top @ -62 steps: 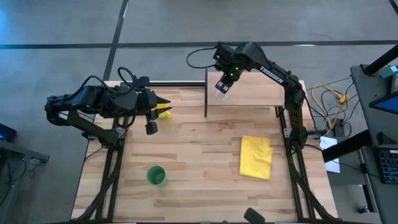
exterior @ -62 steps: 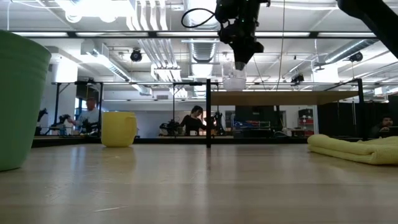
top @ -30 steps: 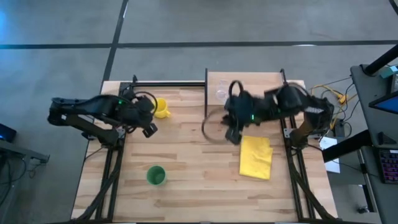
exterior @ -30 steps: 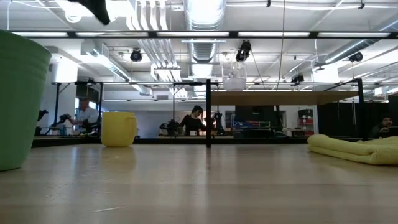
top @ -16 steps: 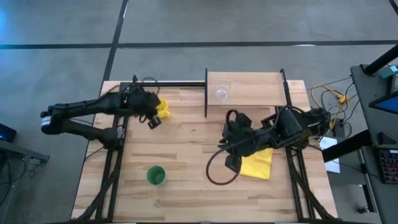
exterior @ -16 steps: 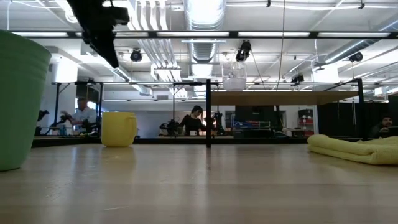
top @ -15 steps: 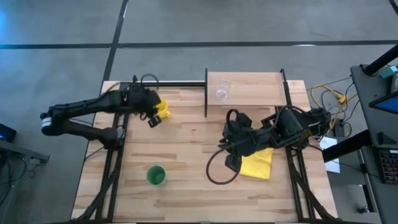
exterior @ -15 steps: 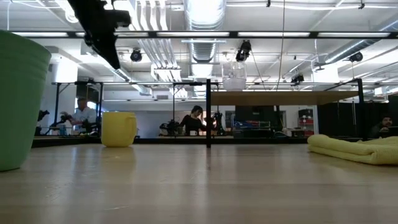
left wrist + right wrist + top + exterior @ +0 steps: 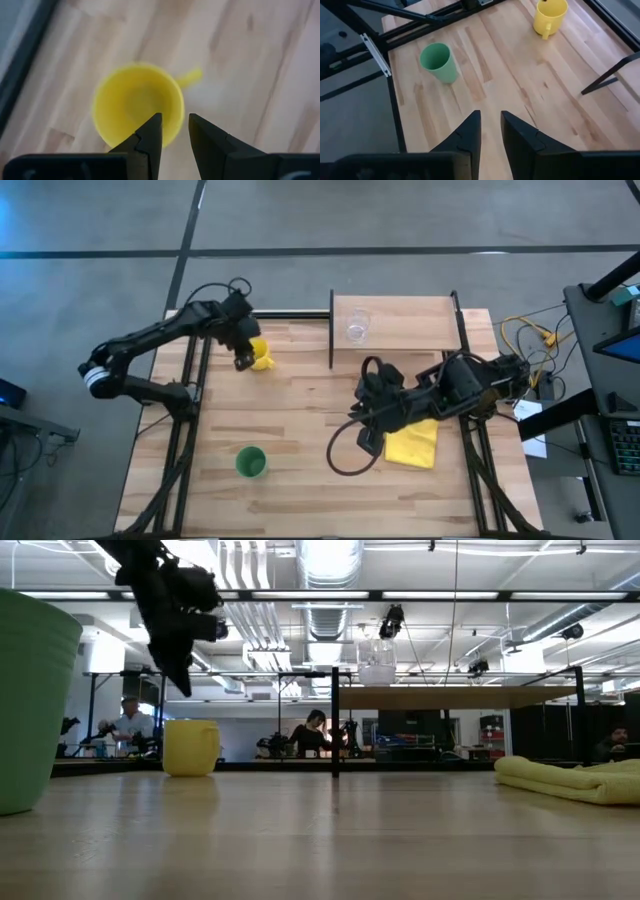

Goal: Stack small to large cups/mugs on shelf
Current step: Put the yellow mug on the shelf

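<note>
The yellow mug (image 9: 262,358) (image 9: 190,747) stands upright on the table near its far left corner, handle toward the right. My left gripper (image 9: 242,361) (image 9: 185,688) (image 9: 175,122) hovers open above it, pointing down over the rim, clear of it. The clear cup (image 9: 356,328) (image 9: 377,668) stands on the shelf (image 9: 410,325) (image 9: 470,697). Near the table's front edge on the left, the green cup (image 9: 251,461) (image 9: 439,62) stands upright. My right gripper (image 9: 367,442) (image 9: 490,120) is open, high over the table's middle, holding nothing.
A folded yellow cloth (image 9: 413,436) (image 9: 575,780) lies on the right half of the table, partly under my right arm. A black cable loop (image 9: 345,460) hangs from that arm. The shelf's black upright (image 9: 331,330) stands between mug and shelf board.
My left gripper has turned downward and come down over the yellow mug. My right arm drew back from the shelf toward the near edge, folding over the yellow cloth, then held still. The clear cup stays on the shelf.
</note>
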